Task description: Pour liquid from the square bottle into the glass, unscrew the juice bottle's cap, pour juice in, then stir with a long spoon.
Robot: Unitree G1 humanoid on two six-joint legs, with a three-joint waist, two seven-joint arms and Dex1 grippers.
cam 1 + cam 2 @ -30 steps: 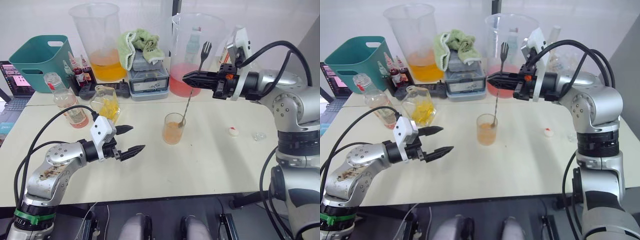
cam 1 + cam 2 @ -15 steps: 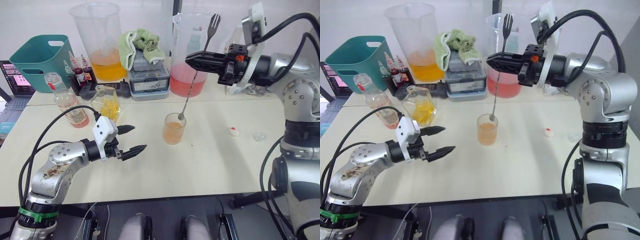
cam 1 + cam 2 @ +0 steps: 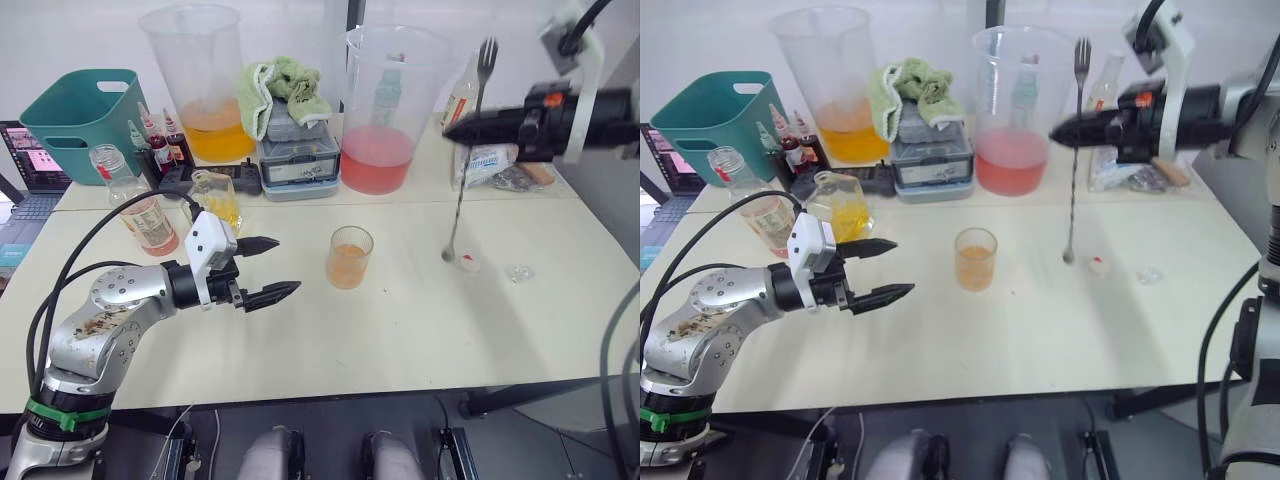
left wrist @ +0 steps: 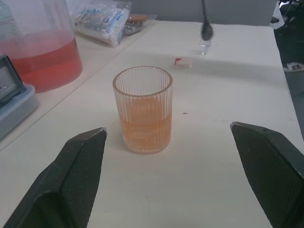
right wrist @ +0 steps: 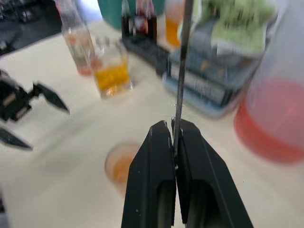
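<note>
In the left eye view, the long spoon (image 3: 462, 190) is seen clamped in the right end effector (image 3: 452, 129), hanging upright with its bowl clear of the bench (image 3: 400, 330) and above the small white cap (image 3: 465, 262). A second ago its bowl was dipped in the glass (image 3: 349, 257); it has since been lifted out and carried well to the right. The stirring is therefore judged finished, with only the setting down of the spoon left. The glass stands mid-bench, about half filled with orange liquid.

In the right eye view, the left end effector (image 3: 885, 269) is seen spread wide and holding nothing, hovering left of the glass much as before. The square bottle (image 3: 839, 207) and the juice bottle (image 3: 753, 208) stand behind it, near the bench's left rear.

In the left wrist view, the glass is framed between the two open fingers, apart from both.

In the right wrist view, the two fingers are pressed flat against the spoon's thin stem, with the glass below.
</note>
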